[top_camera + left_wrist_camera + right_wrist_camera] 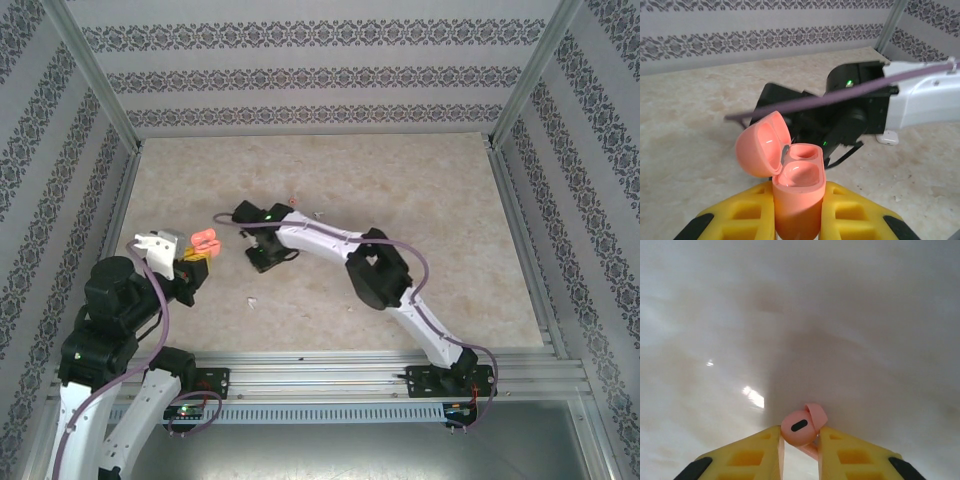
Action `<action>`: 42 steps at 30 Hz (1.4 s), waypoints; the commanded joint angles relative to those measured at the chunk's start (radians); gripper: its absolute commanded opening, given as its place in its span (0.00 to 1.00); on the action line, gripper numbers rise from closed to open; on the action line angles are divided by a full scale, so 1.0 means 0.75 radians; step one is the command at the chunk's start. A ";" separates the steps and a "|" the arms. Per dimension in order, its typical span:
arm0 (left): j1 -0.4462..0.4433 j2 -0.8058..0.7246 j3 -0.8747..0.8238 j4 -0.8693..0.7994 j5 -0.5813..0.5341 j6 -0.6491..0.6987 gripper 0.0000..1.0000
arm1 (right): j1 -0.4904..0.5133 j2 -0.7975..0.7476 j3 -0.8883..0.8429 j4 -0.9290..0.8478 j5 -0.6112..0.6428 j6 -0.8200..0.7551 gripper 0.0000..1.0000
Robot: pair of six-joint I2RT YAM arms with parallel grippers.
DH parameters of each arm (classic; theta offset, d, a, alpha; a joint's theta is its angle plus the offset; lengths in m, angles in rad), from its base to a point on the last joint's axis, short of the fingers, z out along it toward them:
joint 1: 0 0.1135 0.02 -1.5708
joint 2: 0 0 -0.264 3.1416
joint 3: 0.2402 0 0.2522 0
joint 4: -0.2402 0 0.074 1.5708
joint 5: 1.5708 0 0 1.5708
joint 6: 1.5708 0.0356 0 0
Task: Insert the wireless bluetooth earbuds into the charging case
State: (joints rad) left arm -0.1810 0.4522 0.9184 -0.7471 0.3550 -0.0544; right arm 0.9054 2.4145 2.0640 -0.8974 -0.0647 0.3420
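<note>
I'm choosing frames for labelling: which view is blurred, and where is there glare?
Right wrist view: the table is blurred, with glare patches left of centre; the coral earbud in the right gripper is fairly sharp. Left wrist view: the open coral charging case in the left gripper is crisp, small highlights in its wells. Top external view: even, soft light, faint shadows.

right gripper (800,436), yellow, clamped on a coral earbud (799,426) (pale tabletop (840,315) blurred behind)
</note>
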 commanded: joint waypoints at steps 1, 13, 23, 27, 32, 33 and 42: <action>0.020 0.042 -0.055 0.162 0.128 -0.039 0.00 | -0.090 -0.170 -0.246 0.069 0.024 0.164 0.22; 0.010 0.211 -0.278 0.646 0.354 -0.202 0.00 | -0.247 -0.635 -1.056 0.361 -0.105 0.471 0.31; -0.021 0.270 -0.497 1.083 0.666 -0.195 0.00 | -0.251 -0.714 -1.034 0.402 -0.245 0.570 0.51; -0.024 0.268 -0.579 1.265 0.793 -0.196 0.00 | -0.268 -0.770 -1.028 0.375 -0.268 0.568 0.53; -0.025 0.259 -0.596 1.259 0.889 -0.078 0.00 | -0.306 -0.832 -1.014 0.319 -0.260 0.532 0.53; -0.026 0.257 -0.593 1.237 0.888 -0.055 0.00 | -0.309 -0.833 -1.003 0.299 -0.245 0.515 0.53; -0.026 0.250 -0.621 1.246 0.865 -0.054 0.00 | -0.302 -0.652 -0.811 0.086 -0.204 0.322 0.52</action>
State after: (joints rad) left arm -0.1902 0.6518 0.4656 0.1215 0.9764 -0.1162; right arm 0.6750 1.8683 1.4151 -0.7345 -0.2478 0.6518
